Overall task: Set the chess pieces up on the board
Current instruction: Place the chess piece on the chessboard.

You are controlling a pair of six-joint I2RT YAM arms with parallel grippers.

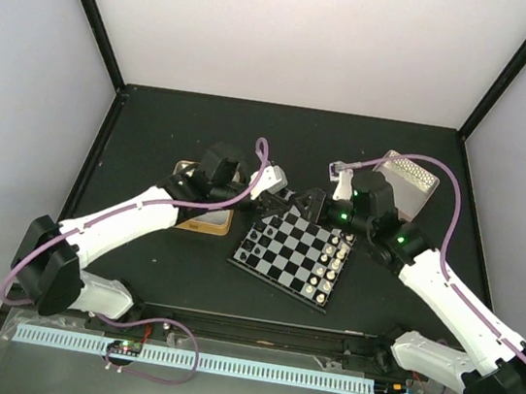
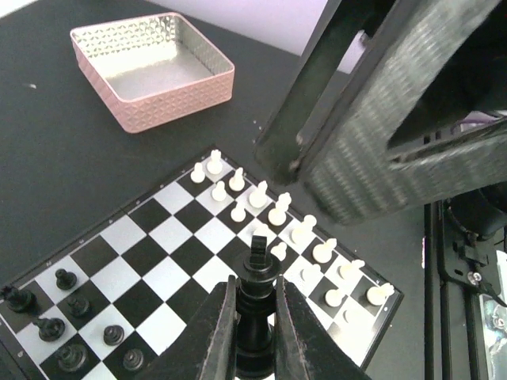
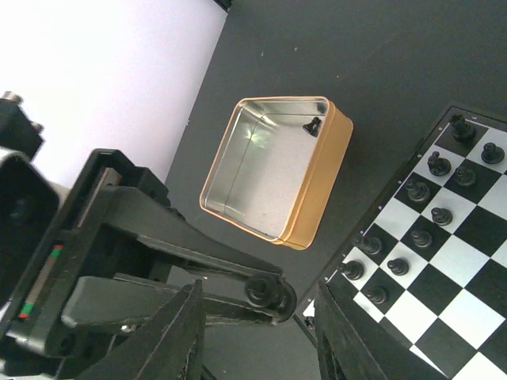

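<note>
**A:** What has the left gripper (image 2: 255, 289) got?

**B:** A tall black piece (image 2: 257, 269) with a cross on top, pinched upright between its two fingers (image 2: 222, 332), which sit close together. Seen from above, it hangs at the far edge of the board (image 1: 287, 251).

**A:** Is it touching a square?

**B:** I cannot tell. The fingers hide its foot.

**A:** And the right gripper (image 3: 260, 305)?

**B:** It is just beside the left one, also at the board's far edge. Its fingers stand apart with nothing between them.

**A:** How does the board itself look?

**B:** The black pieces (image 2: 71, 317) stand in two rows along the board's left side, though not every square in those rows is filled. The white pieces (image 2: 277, 212) line two rows along its right side. The squares in the middle of the board are bare.

**A:** Anything off the board?

**B:** A gold tin (image 3: 329, 170) lies on the table (image 1: 156, 123) just left of the board, partly under the left arm in the top view. A lone black piece (image 3: 314, 125) sits in one corner of the tin. A pink box (image 2: 178, 93) stands beyond the board's far right corner — apart from the board, its open side up.
</note>
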